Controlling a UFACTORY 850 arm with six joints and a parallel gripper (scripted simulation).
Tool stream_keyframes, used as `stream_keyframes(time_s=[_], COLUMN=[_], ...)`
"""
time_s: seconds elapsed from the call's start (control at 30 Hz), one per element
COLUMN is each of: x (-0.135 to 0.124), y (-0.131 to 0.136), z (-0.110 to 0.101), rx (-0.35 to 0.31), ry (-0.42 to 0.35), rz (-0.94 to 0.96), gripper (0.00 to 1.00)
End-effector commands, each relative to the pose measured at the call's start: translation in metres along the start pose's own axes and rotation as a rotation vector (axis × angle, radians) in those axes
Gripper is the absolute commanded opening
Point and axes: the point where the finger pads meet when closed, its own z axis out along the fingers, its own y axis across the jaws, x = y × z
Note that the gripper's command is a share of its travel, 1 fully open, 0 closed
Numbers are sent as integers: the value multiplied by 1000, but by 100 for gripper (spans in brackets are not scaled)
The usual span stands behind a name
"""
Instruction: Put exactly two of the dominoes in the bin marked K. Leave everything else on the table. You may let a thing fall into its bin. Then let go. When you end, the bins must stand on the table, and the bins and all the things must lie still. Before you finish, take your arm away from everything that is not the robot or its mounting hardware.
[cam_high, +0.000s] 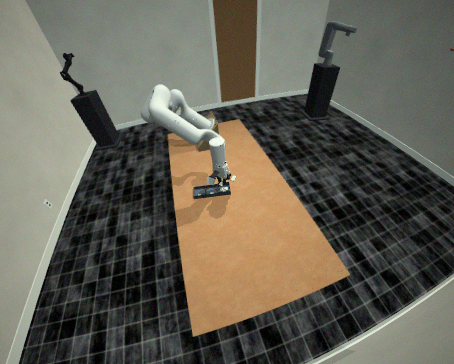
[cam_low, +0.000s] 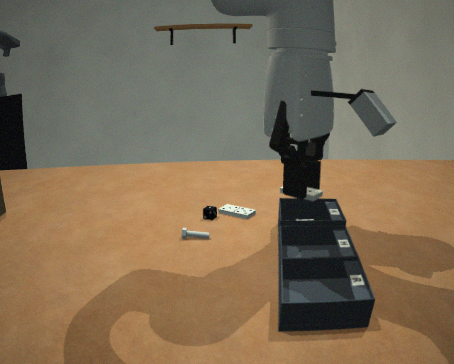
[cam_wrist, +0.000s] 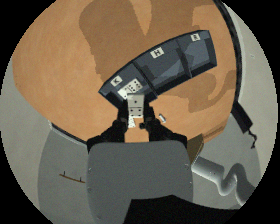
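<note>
My gripper (cam_low: 301, 189) (cam_wrist: 135, 105) is shut on a white domino (cam_low: 314, 192) (cam_wrist: 135, 101), held above the near-arm edge of the bin marked K (cam_low: 334, 212) (cam_wrist: 116, 80). Another domino (cam_wrist: 131, 88) lies inside bin K; only a thin white sliver of it shows in the exterior view. A third domino (cam_low: 237, 211) (cam_wrist: 131, 122) lies flat on the table beside the black die (cam_low: 210, 212). The top view shows the gripper at the K end of the dark bin row, with small details unclear.
The bins marked H (cam_low: 343, 243) (cam_wrist: 157, 52) and R (cam_low: 356, 280) (cam_wrist: 195, 37) adjoin K in one row. A grey bolt (cam_low: 196, 234) (cam_wrist: 162, 118) lies on the table. A brown object (cam_wrist: 195, 149) stands near the arm's base.
</note>
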Motion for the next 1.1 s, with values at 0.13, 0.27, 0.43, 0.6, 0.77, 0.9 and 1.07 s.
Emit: stream_keyframes(time_s=[0.13,0.27,0.43,0.6,0.77,0.9,1.07], x=[2,2,2,3,3,3,3], y=[-10,-10,-10,-10,-10,-10,-10], z=[0,0,0,0,0,0,0], rx=[-3,-6,-9,-11,-13,-10,-5], ry=[2,0,-4,-4,-2,4,12], rz=[253,363,502,586,760,870,946], gripper=[0,0,0,0,0,0,0])
